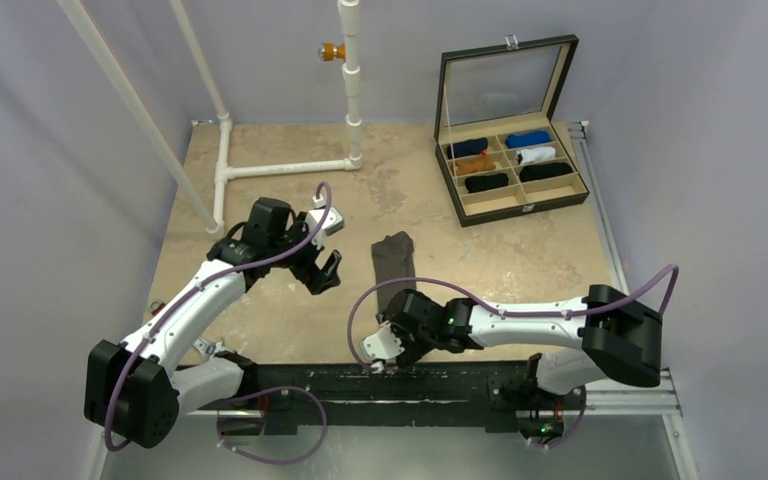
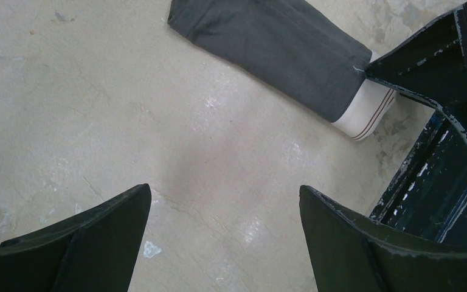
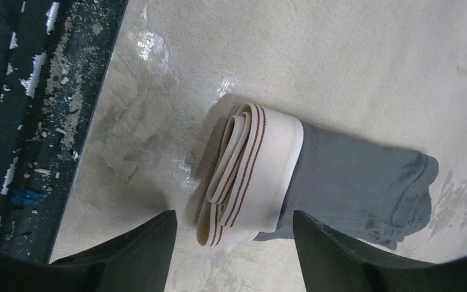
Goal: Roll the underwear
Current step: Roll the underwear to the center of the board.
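Hovering over underwear (image 3: 352, 176): R gripper (image 3: 232, 216), splayed

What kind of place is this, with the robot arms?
Probably a robot test bench, not a home: two white-and-black robot arms bolted to a beige table, plain grey walls around it, and a white plastic pipe frame.
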Motion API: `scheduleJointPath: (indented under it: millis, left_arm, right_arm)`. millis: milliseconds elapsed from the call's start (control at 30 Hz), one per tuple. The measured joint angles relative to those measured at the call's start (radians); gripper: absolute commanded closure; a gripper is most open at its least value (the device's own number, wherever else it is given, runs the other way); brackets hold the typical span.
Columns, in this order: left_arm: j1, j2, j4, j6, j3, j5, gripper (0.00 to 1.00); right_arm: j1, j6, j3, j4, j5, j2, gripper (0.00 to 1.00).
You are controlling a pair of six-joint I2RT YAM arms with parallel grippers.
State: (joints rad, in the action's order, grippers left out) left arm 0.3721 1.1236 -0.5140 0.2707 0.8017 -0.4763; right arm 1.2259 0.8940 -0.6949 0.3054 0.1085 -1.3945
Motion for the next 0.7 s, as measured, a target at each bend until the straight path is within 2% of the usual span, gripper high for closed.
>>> scheduleJointPath:
  millis: [300, 700]
  left_arm:
    - [0.0, 0.006, -0.005, 0.0, 0.006, -0.014, 0.09]
    - [0.0, 0.008, -0.005, 0.001, 0.006, -0.016, 0.1]
  right_arm:
    - [0.0, 0.028, 0.001, -0.035, 0.035, -0.044, 0.43]
    - [0.0, 0.024, 0.019, -0.094, 0.057, -0.072, 0.7]
